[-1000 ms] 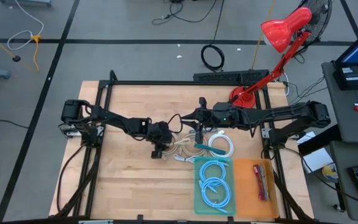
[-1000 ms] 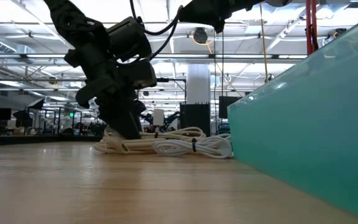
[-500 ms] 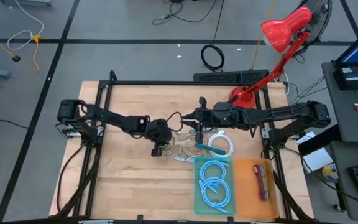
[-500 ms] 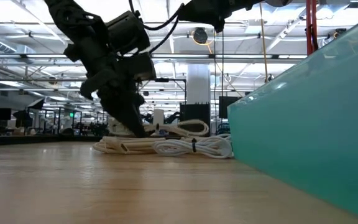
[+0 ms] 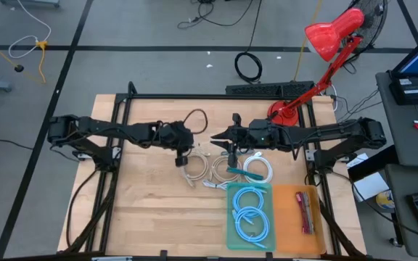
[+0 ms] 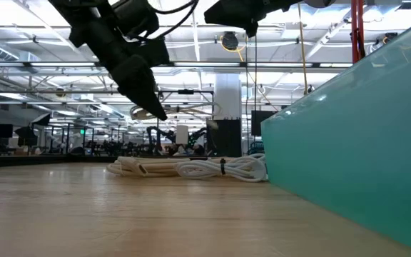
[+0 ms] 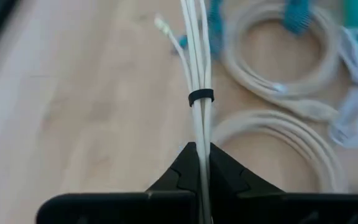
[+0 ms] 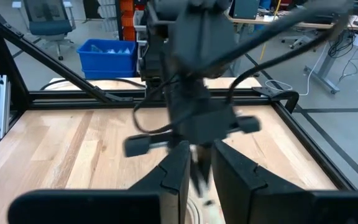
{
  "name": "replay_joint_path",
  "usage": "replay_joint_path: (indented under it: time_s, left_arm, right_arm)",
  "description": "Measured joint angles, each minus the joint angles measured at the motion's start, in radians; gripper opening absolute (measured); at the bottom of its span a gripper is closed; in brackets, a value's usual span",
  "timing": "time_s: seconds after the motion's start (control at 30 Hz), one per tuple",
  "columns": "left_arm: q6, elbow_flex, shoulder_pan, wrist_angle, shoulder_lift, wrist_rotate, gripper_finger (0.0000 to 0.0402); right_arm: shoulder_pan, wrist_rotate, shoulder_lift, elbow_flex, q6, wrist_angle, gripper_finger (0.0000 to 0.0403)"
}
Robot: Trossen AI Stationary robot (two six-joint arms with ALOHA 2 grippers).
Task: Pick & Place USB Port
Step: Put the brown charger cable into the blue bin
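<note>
Seen from above, the left gripper point(image 5: 182, 154) is sitting near the middle of the wooden table point(image 5: 151, 210), its fingers pressed together on a bundled white cable point(image 5: 189, 172) that is trailing toward three o'clock from it. At three o'clock from that bundle, more white cable coils point(image 5: 256, 168) are lying on the wood, and the right gripper point(image 5: 232, 152) is hanging over them; its fingers are standing slightly apart, and whether they are pinching anything cannot be told. At five o'clock, a teal tray point(image 5: 232, 217) is holding two blue cable coils point(image 5: 250, 215), with an orange tray point(image 5: 287, 217) just beside it at three o'clock. A red lamp point(image 5: 324, 43) is leaning over the table's one o'clock corner. From table height, the left gripper point(image 6: 150, 107) is hanging above the white coils point(image 6: 191, 168) lying beside the teal tray's wall point(image 6: 355, 135). In the left wrist view, the dark fingers point(image 7: 182, 174) are pinching the cable bundle point(image 7: 197, 68), which a black tie point(image 7: 201, 96) is binding. In the right wrist view, the right arm's own fingers point(image 8: 173, 177) are facing the left arm across the table.
</note>
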Motion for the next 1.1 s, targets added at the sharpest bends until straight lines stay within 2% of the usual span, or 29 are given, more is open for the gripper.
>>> replay_joint_path:
  time_s: [0.33,0.47,0.6,1.1]
  left_arm:
    - [-0.053,-0.001,0.163,0.018,0.01,-0.018,0.0007]
    - [-0.062,-0.004,0.229,0.018,0.01,0.005,0.0015]
    - [-0.061,-0.038,0.277,0.04,0.01,0.039,0.0007]
    - [-0.082,-0.235,0.333,0.215,0.01,0.137,0.0014]
  right_arm:
    - [0.0,0.0,0.0,0.0,0.0,0.0,0.0057]
    - [0.0,0.0,0.0,0.0,0.0,-0.001,0.0057]
    - [0.0,0.0,0.0,0.0,0.0,-0.001,0.0057]
    - [0.0,0.0,0.0,0.0,0.0,-0.001,0.0057]
